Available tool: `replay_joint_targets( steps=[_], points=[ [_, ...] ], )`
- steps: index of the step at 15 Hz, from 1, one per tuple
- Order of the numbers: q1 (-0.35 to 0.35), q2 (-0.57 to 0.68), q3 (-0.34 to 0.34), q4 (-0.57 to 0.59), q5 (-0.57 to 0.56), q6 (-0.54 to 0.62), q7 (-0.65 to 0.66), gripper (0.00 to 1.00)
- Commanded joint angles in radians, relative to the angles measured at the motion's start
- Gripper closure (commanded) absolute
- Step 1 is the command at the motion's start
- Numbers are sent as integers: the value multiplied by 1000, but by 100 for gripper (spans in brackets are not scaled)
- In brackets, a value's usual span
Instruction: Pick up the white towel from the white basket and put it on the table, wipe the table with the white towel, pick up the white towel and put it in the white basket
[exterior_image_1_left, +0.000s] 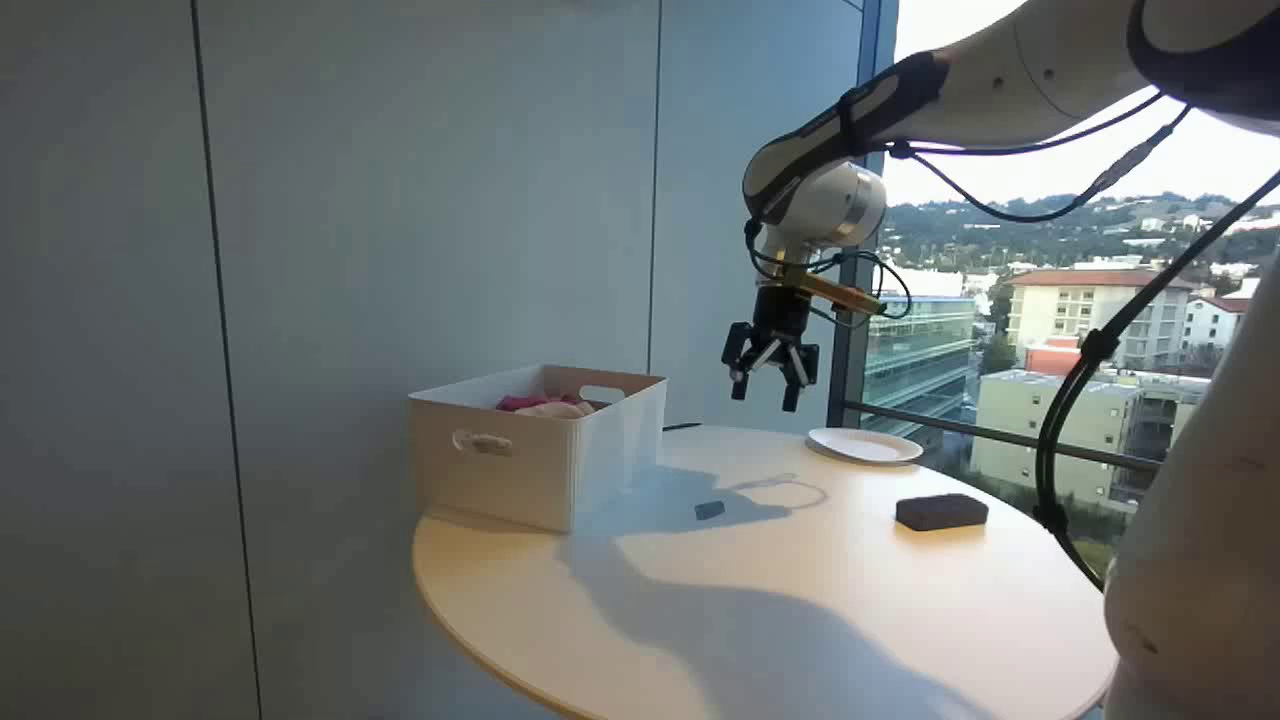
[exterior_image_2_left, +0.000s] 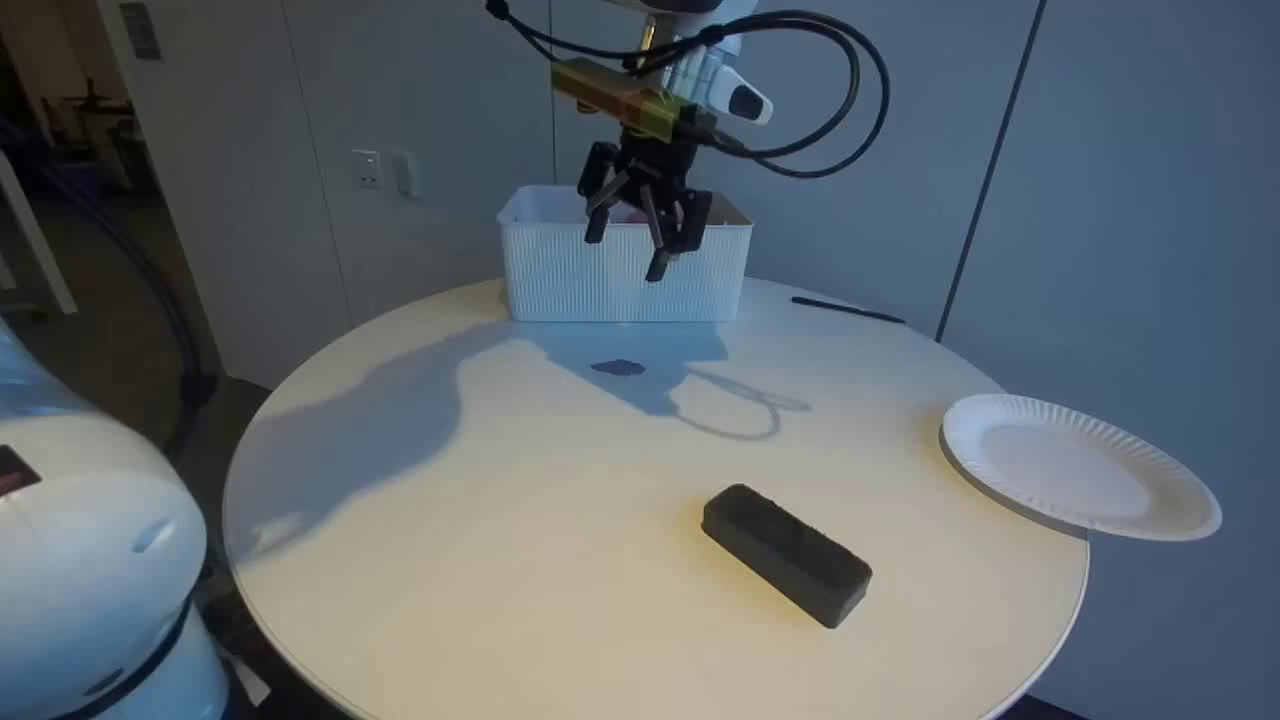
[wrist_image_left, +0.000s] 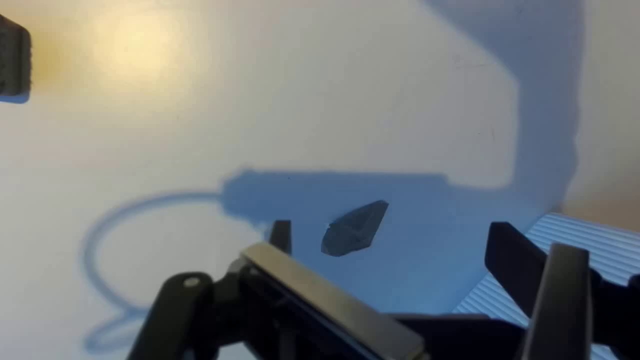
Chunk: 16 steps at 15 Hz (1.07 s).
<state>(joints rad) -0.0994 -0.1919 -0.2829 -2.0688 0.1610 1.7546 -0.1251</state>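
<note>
"Table (exterior_image_2_left: 500, 590): what's at its edge?"
"White plate (exterior_image_2_left: 1065, 470), overhanging; I've bare surface around the black block (exterior_image_2_left: 787, 555)."
"And your gripper (exterior_image_1_left: 765, 396)?"
"Jaws wide, above the table. Pale cloth (exterior_image_1_left: 557, 410) sits inside the white basket (exterior_image_1_left: 520, 485)."

The arm (exterior_image_1_left: 1030, 85) is white with dark patches (exterior_image_1_left: 1200, 80). It has loopy black cables (exterior_image_1_left: 1098, 346), a gold block (exterior_image_2_left: 612, 96) and a black gripper (exterior_image_1_left: 765, 393) with grey bars (wrist_image_left: 332, 299).

No text, label, brand, number or sign can be read in any of the three views.
</note>
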Motion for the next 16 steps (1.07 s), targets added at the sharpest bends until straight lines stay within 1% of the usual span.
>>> replay_joint_targets(
  steps=[1, 7, 8, 10, 12, 13, 16],
  points=[
    [-29, 3, 26, 7, 5, -4, -5, 0],
    [-28, -2, 25, 11, 5, -2, -5, 0],
    [-21, 9, 33, 28, 4, 0, -25, 0],
    [6, 36, 60, 75, 8, -10, -101, 0],
    [35, 68, 104, 140, 6, -33, -140, 0],
    [56, 89, 140, 195, -7, -46, -129, 0],
    [99, 190, 210, 355, -23, -64, -167, 0]
  ],
)
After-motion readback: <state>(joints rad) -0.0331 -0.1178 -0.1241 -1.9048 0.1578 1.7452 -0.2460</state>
